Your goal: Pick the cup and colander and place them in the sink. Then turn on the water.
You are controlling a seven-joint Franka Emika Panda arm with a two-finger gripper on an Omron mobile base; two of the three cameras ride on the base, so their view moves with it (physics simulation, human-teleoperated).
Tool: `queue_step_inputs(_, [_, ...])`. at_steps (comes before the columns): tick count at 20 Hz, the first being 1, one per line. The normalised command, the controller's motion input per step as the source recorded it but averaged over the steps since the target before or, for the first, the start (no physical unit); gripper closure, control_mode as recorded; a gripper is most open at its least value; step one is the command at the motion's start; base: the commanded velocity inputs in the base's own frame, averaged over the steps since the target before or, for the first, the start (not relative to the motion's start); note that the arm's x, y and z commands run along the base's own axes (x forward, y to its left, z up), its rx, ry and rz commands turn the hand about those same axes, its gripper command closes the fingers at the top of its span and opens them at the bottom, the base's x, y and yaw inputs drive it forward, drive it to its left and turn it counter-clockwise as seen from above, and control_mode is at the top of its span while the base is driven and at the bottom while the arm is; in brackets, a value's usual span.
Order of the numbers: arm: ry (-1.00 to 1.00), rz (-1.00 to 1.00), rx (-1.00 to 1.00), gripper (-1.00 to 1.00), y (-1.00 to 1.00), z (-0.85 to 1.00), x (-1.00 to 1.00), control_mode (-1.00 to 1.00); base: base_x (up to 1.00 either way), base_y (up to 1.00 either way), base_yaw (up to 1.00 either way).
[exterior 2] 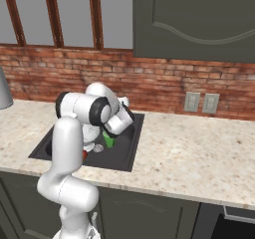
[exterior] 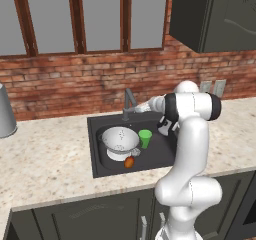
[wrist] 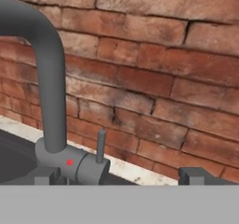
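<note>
The white-grey colander [exterior: 120,140] sits in the dark sink [exterior: 98,149], with the green cup [exterior: 145,138] upright just to its right. The cup [exterior 2: 108,141] also peeks out under my forearm in the right base view. My gripper [wrist: 120,178] is open and holds nothing. It hangs over the back of the sink and points at the brick wall. The grey faucet [wrist: 48,73] rises at the left in the hand view. Its small upright lever [wrist: 101,146] stands just left of the midline between my fingertips [wrist: 195,175]. The water is out of view.
A small orange thing [exterior: 129,162] lies near the sink's front wall. A large grey metal cylinder [exterior: 5,113] stands on the counter far left. Two wall outlets [exterior 2: 200,102] sit on the bricks to the right, and dark cabinets [exterior 2: 199,19] hang overhead.
</note>
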Motion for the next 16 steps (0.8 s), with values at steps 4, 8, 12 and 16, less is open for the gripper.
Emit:
queue_step_inputs(4, [-0.01, 0.04, 0.01, -1.00, 0.00, -0.10, 0.00, -1.00, 0.00, 0.00, 0.00])
queue_step_inputs(8, [-0.01, 0.05, 0.02, -1.00, -0.03, -0.08, 0.00, -1.00, 0.00, 0.00, 0.00])
queue_step_inputs(12, [-0.01, 0.05, 0.01, -1.00, -0.02, -0.09, 0.00, -1.00, 0.00, 0.00, 0.00])
queue_step_inputs(16, [-0.01, 0.04, 0.01, -1.00, 0.00, -0.08, 0.00, -1.00, 0.00, 0.00, 0.00])
